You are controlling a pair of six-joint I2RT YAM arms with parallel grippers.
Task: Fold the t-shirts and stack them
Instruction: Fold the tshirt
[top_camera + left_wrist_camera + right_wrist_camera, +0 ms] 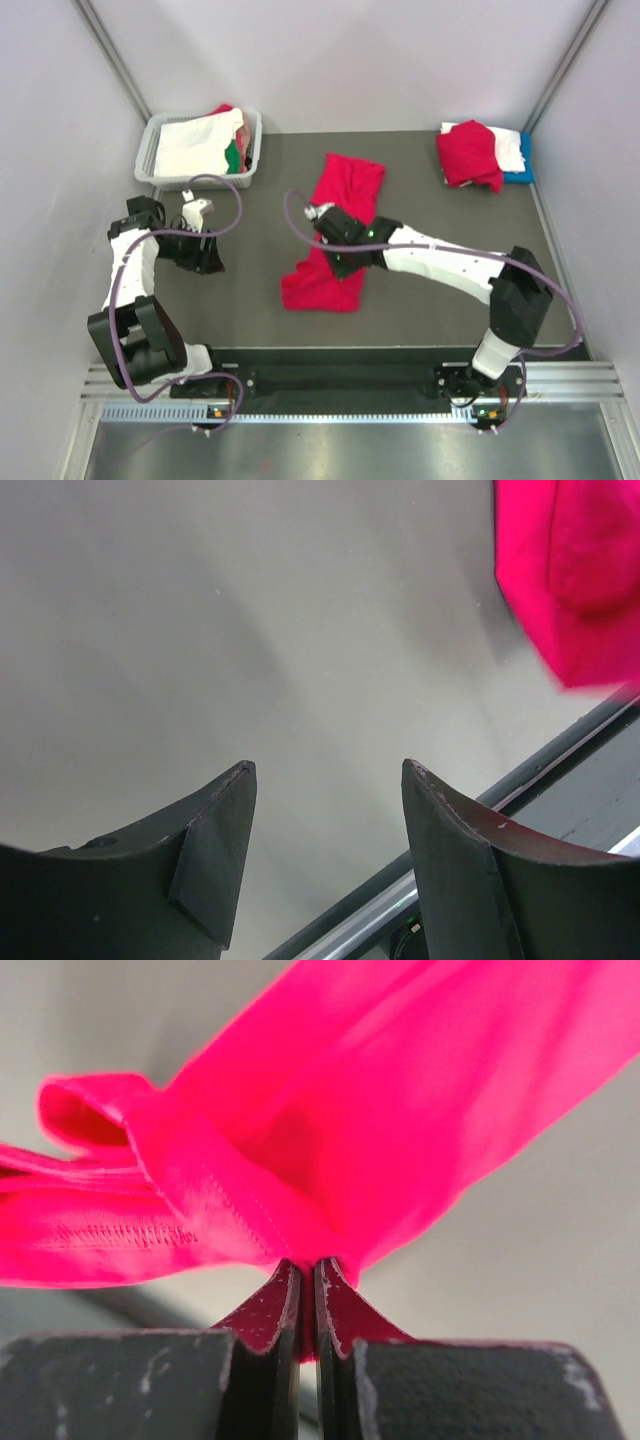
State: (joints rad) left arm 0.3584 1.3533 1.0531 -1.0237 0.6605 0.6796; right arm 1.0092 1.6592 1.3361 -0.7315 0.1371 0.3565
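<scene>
A bright red t-shirt (349,181) lies crumpled lengthways in the middle of the table. My right gripper (320,216) is over its middle and shut on a fold of it. In the right wrist view the cloth (350,1110) rises bunched from the pinched jaws of the right gripper (308,1265). My left gripper (200,211) stands open to the left of the shirt, over bare table. Nothing is between the fingers of the left gripper (328,770), and a corner of the red shirt (570,570) shows at the top right of that view.
A pale plastic tub (157,140) at the back left holds white, red and green cloth. At the back right a folded red shirt (468,152) lies on white and blue ones. The table's front rail (500,798) runs just beyond the left fingers.
</scene>
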